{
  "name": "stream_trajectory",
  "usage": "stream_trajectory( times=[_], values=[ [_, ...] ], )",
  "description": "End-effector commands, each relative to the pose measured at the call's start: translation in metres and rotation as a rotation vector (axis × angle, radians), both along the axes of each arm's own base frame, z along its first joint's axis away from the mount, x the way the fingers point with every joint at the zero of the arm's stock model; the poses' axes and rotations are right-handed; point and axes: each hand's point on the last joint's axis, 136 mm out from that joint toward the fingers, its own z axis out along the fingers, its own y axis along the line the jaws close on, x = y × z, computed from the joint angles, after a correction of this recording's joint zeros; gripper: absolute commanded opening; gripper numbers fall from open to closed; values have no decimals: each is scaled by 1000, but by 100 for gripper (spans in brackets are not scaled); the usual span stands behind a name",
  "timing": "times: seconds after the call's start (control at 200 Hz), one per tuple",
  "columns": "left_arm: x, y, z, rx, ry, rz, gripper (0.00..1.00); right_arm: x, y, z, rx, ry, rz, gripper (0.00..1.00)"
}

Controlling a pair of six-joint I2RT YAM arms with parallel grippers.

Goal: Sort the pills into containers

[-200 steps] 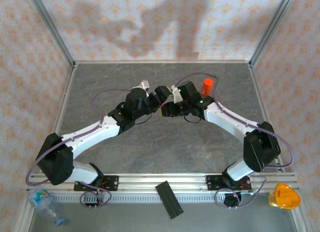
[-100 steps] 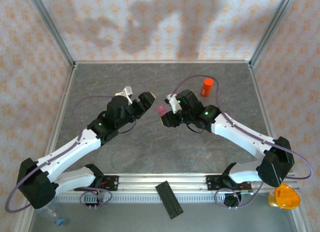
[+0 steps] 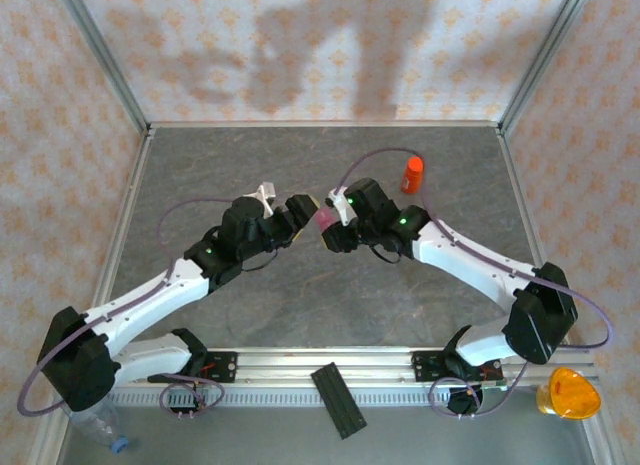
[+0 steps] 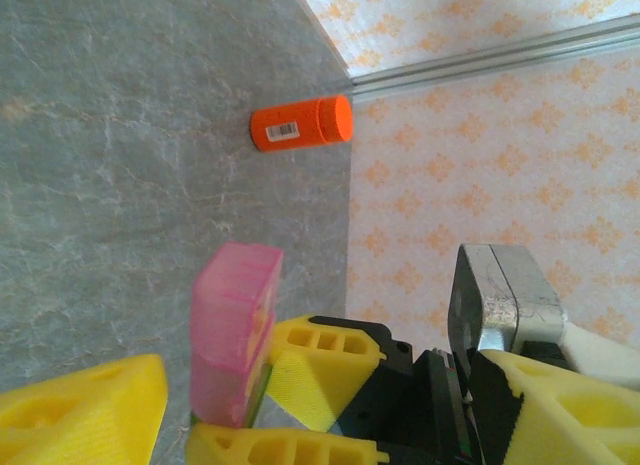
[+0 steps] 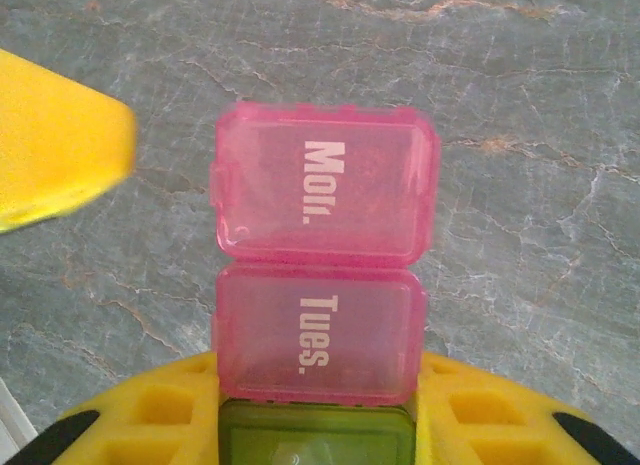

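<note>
The right pincer (image 3: 331,232) pinches the containers (image 5: 322,275), glossy translucent pink boxes joined to a green one, above the grey veined table (image 5: 540,115). The left pincer (image 3: 303,207), spread wide, hovers just beside them.

Bare table (image 3: 330,310), one orange bottle (image 3: 412,173)

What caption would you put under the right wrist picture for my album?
The right tool holds joined translucent pink plastic boxes, labelled Mon. and Tues., against a grey marbled tabletop.
</note>
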Motion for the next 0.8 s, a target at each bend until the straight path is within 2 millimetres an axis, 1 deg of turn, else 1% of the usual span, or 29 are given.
stream_trajectory(
  times=[0.0,0.23,0.53,0.796],
  values=[
    [2,-10,7,-62,-23,-17,78,6,12,18,59,-26,14,24],
    [6,-17,12,-81,-32,-21,78,6,18,21,89,-12,19,24],
    [7,-21,10,-92,-27,-23,78,6,21,23,97,-8,23,24],
    [11,-24,21,-116,-55,-22,78,5,23,18,100,9,25,24]
  ],
)
